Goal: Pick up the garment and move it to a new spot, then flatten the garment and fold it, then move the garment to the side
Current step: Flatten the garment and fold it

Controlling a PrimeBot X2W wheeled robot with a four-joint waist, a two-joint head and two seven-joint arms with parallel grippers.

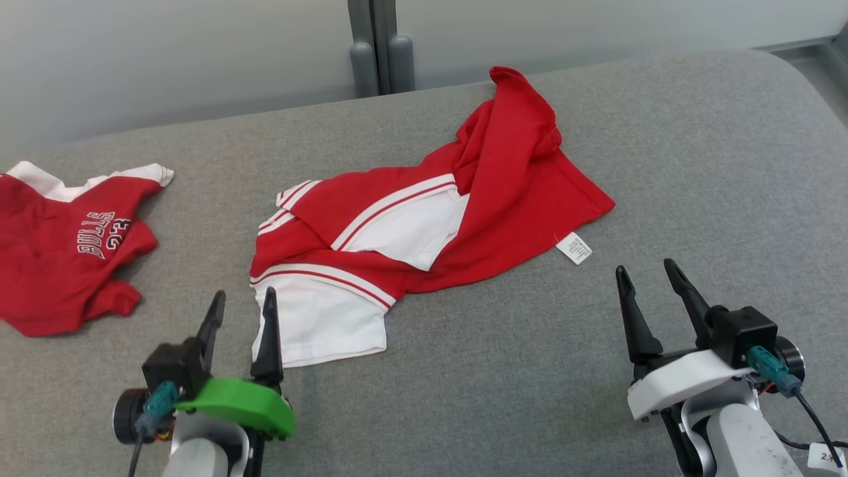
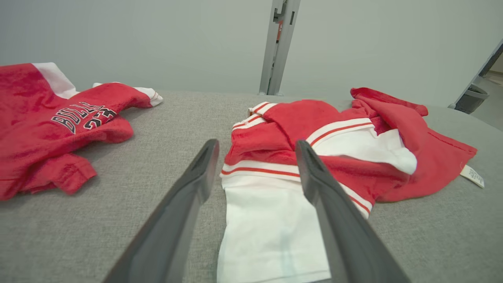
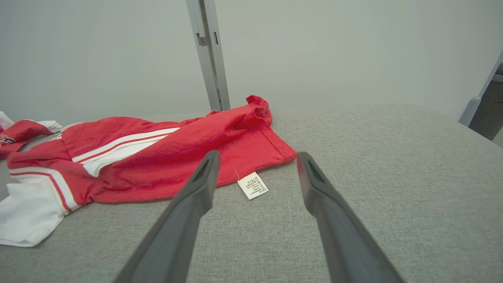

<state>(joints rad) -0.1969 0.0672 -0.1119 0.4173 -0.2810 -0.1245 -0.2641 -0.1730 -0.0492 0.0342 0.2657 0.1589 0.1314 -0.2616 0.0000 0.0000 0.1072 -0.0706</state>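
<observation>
Garment: crumpled; white end just ahead of left gripper, jaws apart, empty, likely poised for pickup. Right gripper: apart, empty; label just ahead.

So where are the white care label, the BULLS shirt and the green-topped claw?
care label (image 1: 574, 248), head view, middle of the white tag.
BULLS shirt (image 1: 46, 255), head view, red cloth beside the lettering.
left gripper (image 1: 243, 292), head view, midway between its fingertips.
</observation>
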